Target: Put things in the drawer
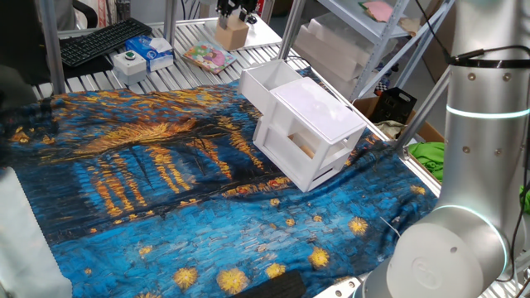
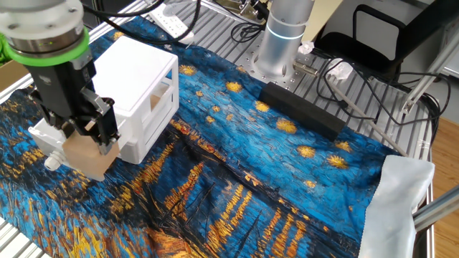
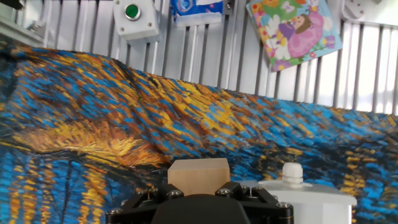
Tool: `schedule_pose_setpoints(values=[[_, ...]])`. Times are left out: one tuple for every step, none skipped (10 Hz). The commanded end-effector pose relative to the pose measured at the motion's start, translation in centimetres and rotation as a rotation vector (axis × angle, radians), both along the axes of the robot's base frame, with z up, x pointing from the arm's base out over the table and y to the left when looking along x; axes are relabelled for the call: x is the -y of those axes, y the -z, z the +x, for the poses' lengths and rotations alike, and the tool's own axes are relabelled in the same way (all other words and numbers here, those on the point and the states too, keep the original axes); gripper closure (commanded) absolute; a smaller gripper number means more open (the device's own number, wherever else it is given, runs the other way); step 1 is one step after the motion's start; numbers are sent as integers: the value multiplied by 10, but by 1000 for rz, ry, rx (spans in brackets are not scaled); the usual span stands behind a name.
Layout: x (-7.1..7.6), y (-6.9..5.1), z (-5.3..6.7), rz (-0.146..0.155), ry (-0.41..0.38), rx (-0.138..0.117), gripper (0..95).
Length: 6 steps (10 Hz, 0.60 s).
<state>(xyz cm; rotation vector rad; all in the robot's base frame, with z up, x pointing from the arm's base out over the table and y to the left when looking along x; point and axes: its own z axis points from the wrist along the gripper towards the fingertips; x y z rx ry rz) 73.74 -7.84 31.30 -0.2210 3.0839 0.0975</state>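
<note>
Tan and plain, the block point(image 2: 87, 156) is gripped between the two fingers of the gripper point(image 2: 90, 136), whose jaws are closed on its opposite sides at about middle width. It is held in the air, clear of the blue and gold cloth point(image 2: 237, 179), just beside the front of the pulled-out upper drawer point(image 1: 269, 83) of the white cabinet point(image 1: 310, 136), near the far right corner of the cloth. The block is judged to be light and stiff, wood or cardboard, with flat faces that are easily pinched; a hold across two opposite flat sides, as is seen now, is judged the safest. Some slip is thought possible if the faces are smooth. No writing or brand can be read on the block or the cabinet; print on the blue box point(image 3: 189, 9) beyond the cloth is too small to be made out
</note>
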Motion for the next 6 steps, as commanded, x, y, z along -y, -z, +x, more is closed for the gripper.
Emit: schedule_pose_setpoints(values=[[0,1,-2,-24,44,2,950],[0,1,-2,-43,77,-1,950],[0,1,-2,-43,116,-4,950],[0,1,-2,-46,168,-7,950],[0,1,-2,-43,221,-11,950],[0,1,-2,-44,261,-11,950]])
